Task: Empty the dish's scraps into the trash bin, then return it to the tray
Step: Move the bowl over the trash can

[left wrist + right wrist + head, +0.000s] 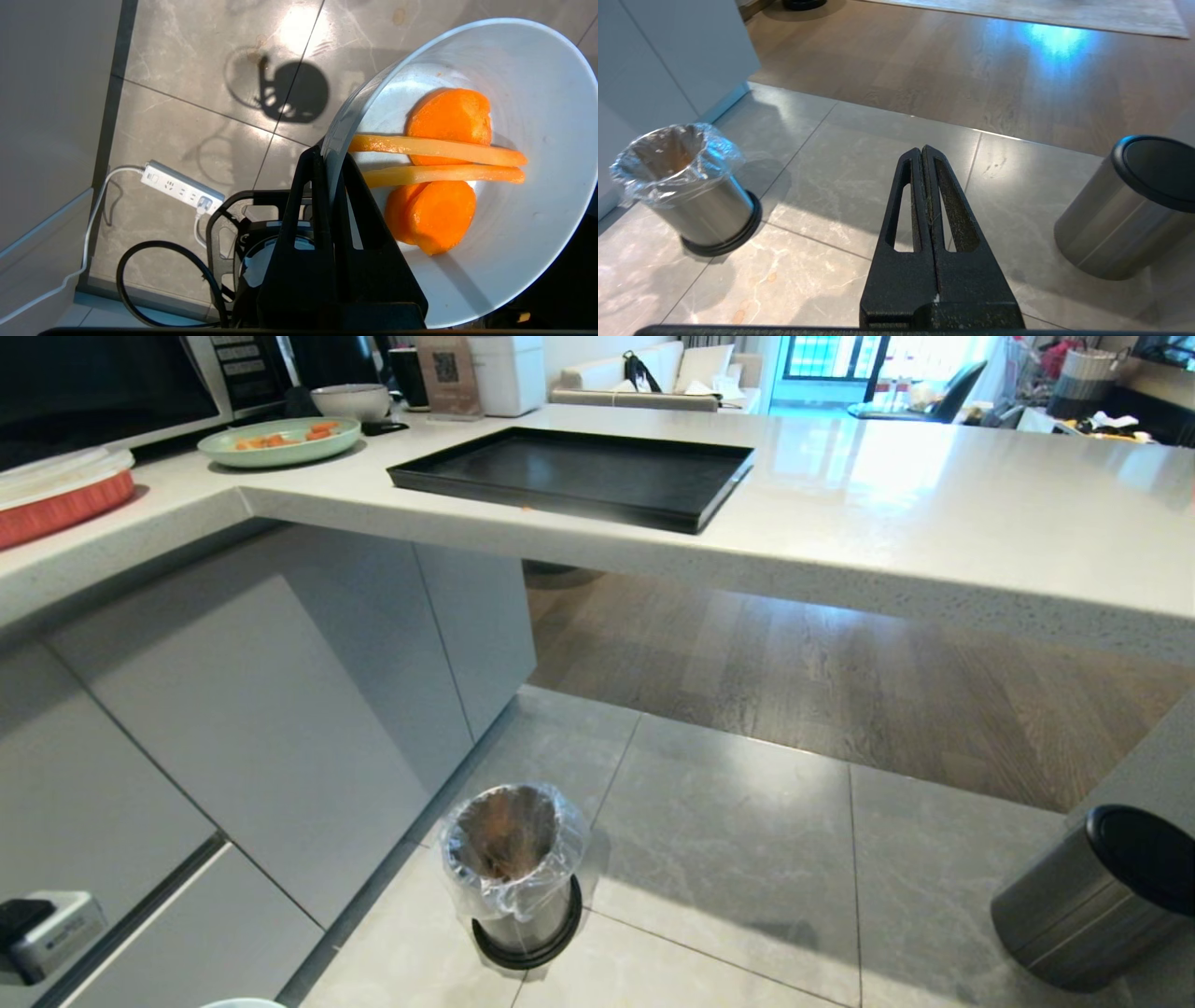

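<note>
Pinching the dish (pixel 537 93) by its rim, the left gripper (pixel 332 158) has its black fingers clamped tight, one inside and one outside the wall. Its wrist view shows the dish held roughly level above the grey tile floor (pixel 196 84). The scraps (pixel 439 168) sit inside it: two thick orange slices with two pale yellow sticks lying across them. Below on the floor lie a white power strip (pixel 182 186) with its cord and a black cable (pixel 159 280); no lettering on the strip can be read. The trash bin (pixel 515 873) stands on the tiles near the grey cabinet fronts (pixel 280 709), its clear liner crinkled over the rim. The tray (pixel 574 476) rests on the counter (pixel 934 495), near its front edge. Farther left on the counter is a pale-green plate (pixel 280 441) with orange pieces, with a greyish bowl (pixel 351 399) just behind it. A brown card with a QR code (pixel 448 371) stands at the back, its text too small to read. The right gripper (pixel 923 154) hangs over bare tiles, fingers pressed together on nothing, between the trash bin and a larger dark bin (pixel 1125 210).
</note>
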### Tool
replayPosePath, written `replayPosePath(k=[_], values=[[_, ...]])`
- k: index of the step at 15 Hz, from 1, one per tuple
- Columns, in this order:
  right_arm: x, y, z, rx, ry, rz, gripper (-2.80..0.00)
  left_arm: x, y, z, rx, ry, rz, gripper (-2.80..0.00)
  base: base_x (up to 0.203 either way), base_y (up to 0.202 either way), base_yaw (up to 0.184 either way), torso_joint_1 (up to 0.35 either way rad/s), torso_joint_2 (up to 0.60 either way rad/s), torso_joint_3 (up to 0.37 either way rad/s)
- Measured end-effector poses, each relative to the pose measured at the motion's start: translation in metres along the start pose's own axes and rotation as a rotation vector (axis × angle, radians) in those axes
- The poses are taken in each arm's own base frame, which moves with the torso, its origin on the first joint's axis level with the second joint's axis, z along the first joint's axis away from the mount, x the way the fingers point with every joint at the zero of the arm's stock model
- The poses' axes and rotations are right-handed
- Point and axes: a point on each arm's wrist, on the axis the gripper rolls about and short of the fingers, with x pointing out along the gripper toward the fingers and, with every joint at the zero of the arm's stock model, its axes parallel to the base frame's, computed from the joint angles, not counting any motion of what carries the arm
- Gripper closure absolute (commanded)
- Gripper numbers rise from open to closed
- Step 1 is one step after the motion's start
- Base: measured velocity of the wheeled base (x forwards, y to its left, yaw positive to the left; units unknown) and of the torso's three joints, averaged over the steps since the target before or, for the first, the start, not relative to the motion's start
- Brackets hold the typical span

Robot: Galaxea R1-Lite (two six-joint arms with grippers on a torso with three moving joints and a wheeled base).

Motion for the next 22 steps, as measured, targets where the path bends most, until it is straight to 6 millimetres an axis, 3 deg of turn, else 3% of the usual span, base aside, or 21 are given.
replayPosePath(k=[22], values=[[0.0000, 0.0000, 0.0001, 0.000, -0.001, 0.001, 0.00, 0.0006, 0.0001, 0.0000, -0.001, 0.005, 0.004, 0.00, 0.000, 0.000, 0.000, 0.000, 0.00, 0.000]])
